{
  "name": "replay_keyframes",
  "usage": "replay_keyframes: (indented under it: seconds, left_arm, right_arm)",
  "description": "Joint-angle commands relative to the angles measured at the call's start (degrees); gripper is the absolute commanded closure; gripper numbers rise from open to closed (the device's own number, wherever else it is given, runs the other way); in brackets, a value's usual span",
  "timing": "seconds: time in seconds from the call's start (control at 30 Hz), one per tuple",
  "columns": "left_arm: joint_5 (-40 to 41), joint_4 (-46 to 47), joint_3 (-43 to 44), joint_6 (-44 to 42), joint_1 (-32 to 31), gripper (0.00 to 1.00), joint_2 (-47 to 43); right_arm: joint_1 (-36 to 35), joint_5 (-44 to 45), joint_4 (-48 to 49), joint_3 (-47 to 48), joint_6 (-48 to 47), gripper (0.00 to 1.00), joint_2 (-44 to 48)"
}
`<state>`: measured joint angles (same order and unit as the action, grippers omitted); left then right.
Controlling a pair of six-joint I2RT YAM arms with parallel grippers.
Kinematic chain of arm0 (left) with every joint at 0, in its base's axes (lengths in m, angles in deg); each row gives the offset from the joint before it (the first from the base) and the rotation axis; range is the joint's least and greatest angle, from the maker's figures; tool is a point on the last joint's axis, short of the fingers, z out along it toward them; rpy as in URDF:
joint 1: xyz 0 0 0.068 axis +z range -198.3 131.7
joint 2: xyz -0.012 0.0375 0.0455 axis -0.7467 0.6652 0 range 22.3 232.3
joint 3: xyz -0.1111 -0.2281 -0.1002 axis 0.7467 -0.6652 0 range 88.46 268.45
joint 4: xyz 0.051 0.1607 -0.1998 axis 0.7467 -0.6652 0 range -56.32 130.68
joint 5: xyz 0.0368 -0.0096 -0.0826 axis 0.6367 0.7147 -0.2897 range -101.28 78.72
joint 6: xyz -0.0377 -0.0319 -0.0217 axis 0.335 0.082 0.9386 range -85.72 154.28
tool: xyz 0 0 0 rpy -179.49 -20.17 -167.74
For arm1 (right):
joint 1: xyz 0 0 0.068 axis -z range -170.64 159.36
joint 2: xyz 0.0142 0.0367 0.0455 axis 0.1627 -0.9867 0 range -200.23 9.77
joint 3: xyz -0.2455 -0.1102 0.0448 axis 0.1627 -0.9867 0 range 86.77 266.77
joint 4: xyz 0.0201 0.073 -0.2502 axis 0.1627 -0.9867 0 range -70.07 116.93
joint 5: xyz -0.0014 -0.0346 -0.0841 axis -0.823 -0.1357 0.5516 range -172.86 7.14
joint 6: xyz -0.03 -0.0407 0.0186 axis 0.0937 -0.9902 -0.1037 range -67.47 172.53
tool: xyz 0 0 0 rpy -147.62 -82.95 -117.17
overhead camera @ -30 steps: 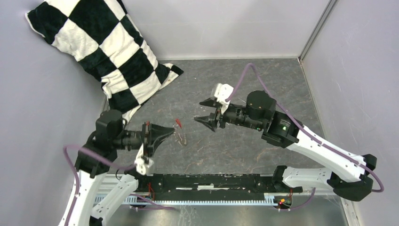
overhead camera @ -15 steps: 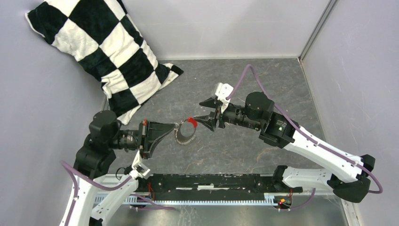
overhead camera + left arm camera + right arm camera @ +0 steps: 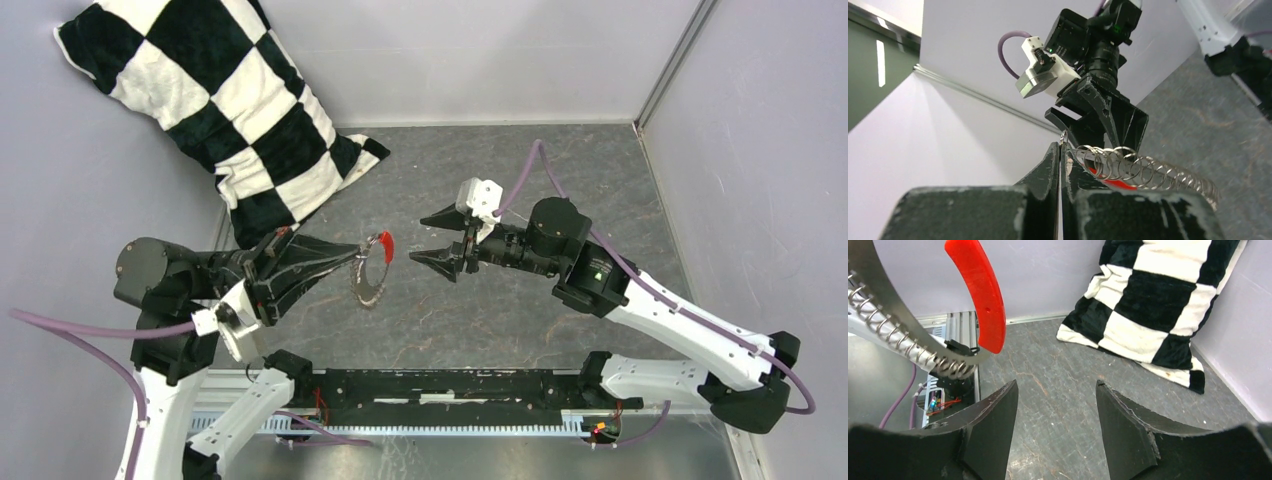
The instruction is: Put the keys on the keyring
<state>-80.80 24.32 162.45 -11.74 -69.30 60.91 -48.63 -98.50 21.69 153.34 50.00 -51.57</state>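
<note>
- Left gripper (image 3: 358, 262): closed, pinching the keyring (image 3: 372, 278) by its rim. From its own wrist camera the fingers meet with the thin wire clamped right at the tips.
- Right gripper (image 3: 420, 238): jaws wide apart, nothing in them. It points at the keyring and sits just short of it.
- What changed: a second ago the keyring was already held in the air by the left fingertips. Half a second ago it was up on edge, with its top nearly touching the right gripper's lower finger.
- Now the left arm has drawn back and rolled over. The keyring looks lifted higher, edge-on from overhead, and a small gap has opened to the right gripper.
- Red tag (image 3: 385, 245): at the top of the keyring, on the side facing the right gripper. In the right wrist view it hangs above and left of the open fingers, not between them.
- A run of small silver loops (image 3: 1143, 170) is strung along the wire.
- I see no loose key in any view, and the right gripper holds none.
- My read: the keyring is picked up and presented, but threading hasn't started. The right gripper needs a key first.
- Risk: it's a fingertip pinch on thin wire, so the keyring could swivel when pushed.
- Pillow (image 3: 230, 110): back left, not involved.
</note>
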Motion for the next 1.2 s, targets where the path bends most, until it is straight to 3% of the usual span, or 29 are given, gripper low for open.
replay_keyframes:
  seconds: [0.0,0.2,0.43,0.57,0.77,1.17]
  left_arm:
    - [-1.8,11.3,2.6,23.3,0.1,0.98,2.2]
    - [-1.8,19.4,3.8,39.9,0.0,0.98,4.2]
    - [-3.2,21.7,3.9,44.4,0.0,0.98,4.5]
    - [-6.0,20.7,2.8,36.5,0.1,0.98,3.1]
    - [-8.6,7.5,1.5,10.6,0.2,0.98,0.4]
    - [-8.4,1.9,-0.6,-10.9,0.6,0.98,-0.4]
  right_arm:
    - [0.2,-1.7,4.3,0.7,1.3,0.35,1.7]
    - [0.2,-2.2,4.8,0.8,1.5,0.34,2.2]
    - [0.3,-2.7,7.0,0.8,1.3,0.34,2.9]
    - [0.2,-3.7,8.0,0.9,1.0,0.32,3.0]
    - [0.2,-5.8,7.3,2.5,1.0,0.32,1.5]
    - [0.2,-5.2,7.3,1.7,1.1,0.32,2.2]
